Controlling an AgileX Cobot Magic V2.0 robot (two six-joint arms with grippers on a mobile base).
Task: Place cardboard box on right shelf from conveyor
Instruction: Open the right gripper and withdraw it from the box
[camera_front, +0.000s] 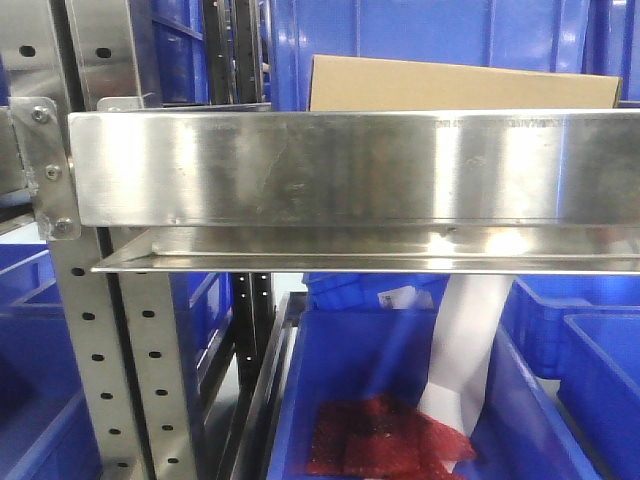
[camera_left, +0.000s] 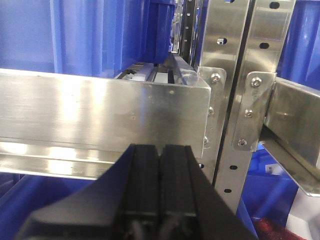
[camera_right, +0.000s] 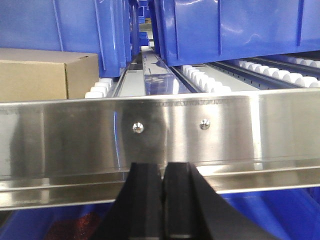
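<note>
The tan cardboard box (camera_front: 460, 84) rests on the right shelf (camera_front: 350, 170), behind its broad steel front lip; only its top strip shows in the front view. In the right wrist view the cardboard box (camera_right: 45, 74) sits at the left on white rollers behind the shelf lip (camera_right: 200, 135). My right gripper (camera_right: 163, 167) is shut and empty, just below and in front of that lip. My left gripper (camera_left: 160, 149) is shut and empty too, below the lip of the neighbouring steel shelf (camera_left: 100, 120). The conveyor is out of view.
Perforated steel uprights (camera_front: 90, 350) (camera_left: 235, 100) stand between the shelf bays. Blue plastic bins (camera_right: 235, 25) sit on the rollers behind and right of the box. Below the shelf, a blue bin (camera_front: 380, 400) holds red mesh and a white bag.
</note>
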